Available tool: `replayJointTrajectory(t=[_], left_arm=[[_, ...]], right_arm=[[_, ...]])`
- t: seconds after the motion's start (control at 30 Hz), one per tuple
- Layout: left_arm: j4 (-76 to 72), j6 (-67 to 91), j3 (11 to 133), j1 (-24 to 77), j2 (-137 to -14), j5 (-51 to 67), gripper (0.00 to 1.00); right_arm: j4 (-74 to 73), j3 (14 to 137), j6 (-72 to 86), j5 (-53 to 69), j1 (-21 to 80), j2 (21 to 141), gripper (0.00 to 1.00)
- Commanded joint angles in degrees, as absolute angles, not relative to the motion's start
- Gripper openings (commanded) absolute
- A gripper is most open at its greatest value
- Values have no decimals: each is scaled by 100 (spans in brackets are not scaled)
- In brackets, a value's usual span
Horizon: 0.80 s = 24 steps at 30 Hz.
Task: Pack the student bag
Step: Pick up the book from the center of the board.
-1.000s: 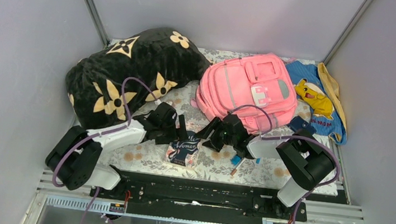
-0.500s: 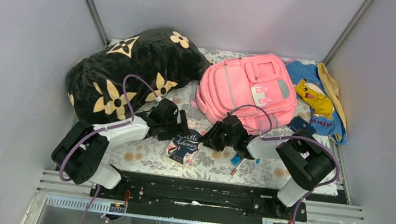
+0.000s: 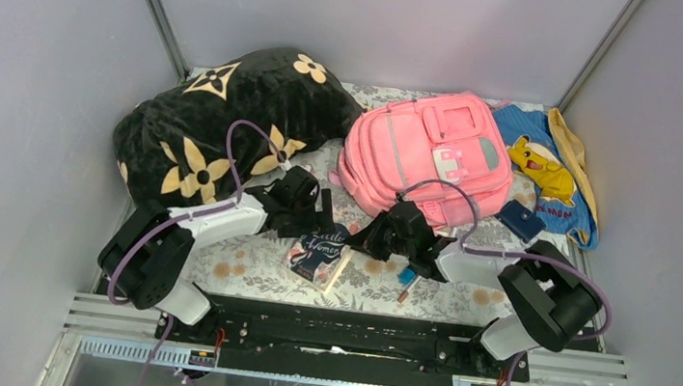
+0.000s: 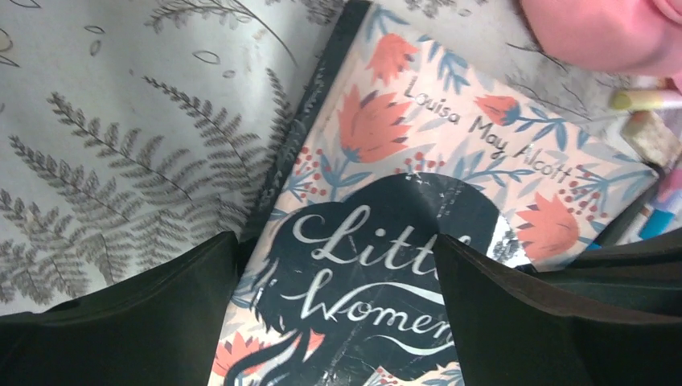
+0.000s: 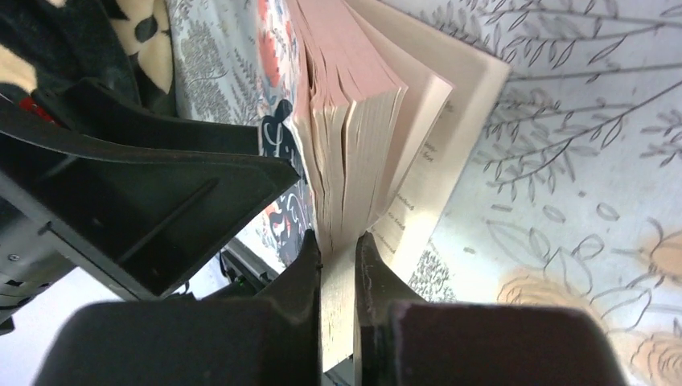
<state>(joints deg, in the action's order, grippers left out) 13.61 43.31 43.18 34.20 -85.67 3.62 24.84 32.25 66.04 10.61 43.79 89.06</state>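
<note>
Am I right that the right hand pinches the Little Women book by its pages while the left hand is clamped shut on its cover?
Not quite. The left hand is open, its fingers spread apart over the cover of the Little Women book, as the left wrist view shows. The right hand does pinch the book by its pages.

The book (image 4: pixel 386 241) cover says "Louisa May Alcott". Under that, big curly white letters spell "Little Women". Red letters on the blue cloth (image 3: pixel 520 128) are too tiny to read.
</note>
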Motion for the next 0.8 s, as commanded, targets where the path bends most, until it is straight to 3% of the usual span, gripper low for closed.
replayJointTrajectory(t=[0.0,0.2,0.47,0.77], left_arm=[[2111,4206,4904,3568,-7945,187,99],[3390,5091,4815,3568,-6255,-842,99],[3293,6105,3451,3559,-4023,-1014,99],[3445,6422,3233,3476,-3122,-241,99]], right_arm=[[2594,3289,6729,1022,4561,8264,0],[2560,3484,6987,1011,4561,8077,0],[2712,3609,7413,966,4501,7903,0],[3297,3791,8219,1482,4301,7956,0]])
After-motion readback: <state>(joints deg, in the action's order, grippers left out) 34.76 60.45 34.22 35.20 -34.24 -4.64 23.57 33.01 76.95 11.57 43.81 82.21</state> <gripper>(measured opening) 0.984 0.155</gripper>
